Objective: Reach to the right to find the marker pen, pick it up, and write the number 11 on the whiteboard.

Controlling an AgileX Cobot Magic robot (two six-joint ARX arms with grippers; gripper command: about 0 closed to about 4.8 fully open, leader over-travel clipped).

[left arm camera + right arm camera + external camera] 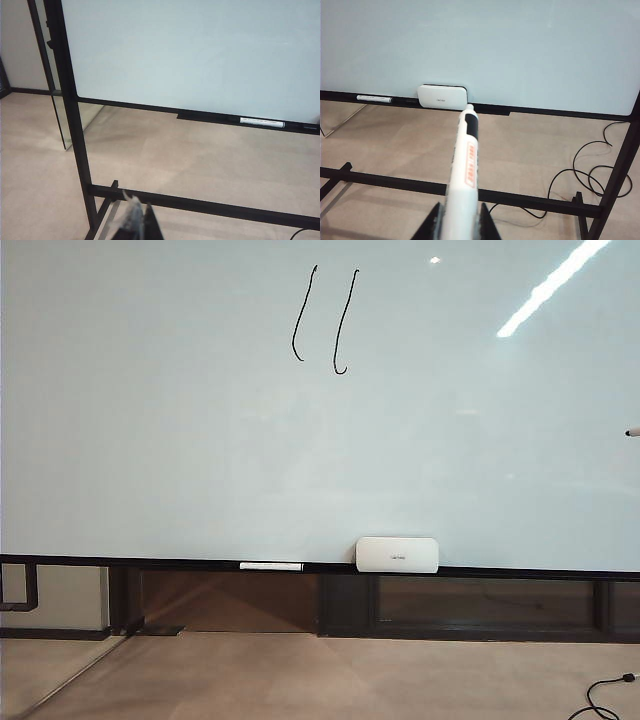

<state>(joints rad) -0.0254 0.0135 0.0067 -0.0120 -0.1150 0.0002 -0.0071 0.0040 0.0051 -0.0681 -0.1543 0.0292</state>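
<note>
The whiteboard point(200, 420) fills the exterior view, glossy pale blue-white with a black bottom rail. The number 11 point(303, 310) stands high on it as two thin black slanted strokes. My right gripper point(461, 217) is shut on the marker pen point(465, 165), a white barrel with an orange label and a black band, pointing at the whiteboard point(520, 45) from some way back. Only the marker pen's tip point(632, 431) shows at the exterior view's right edge. My left gripper point(140, 220) is shut on nothing, low before the whiteboard's point(200, 50) left corner.
A white stick with black ends point(271, 566) lies on the rail, beside a white rounded box point(397, 554). Black frame bars point(530, 202) run across the floor under the board. A black cable point(590, 170) loops on the floor at the right.
</note>
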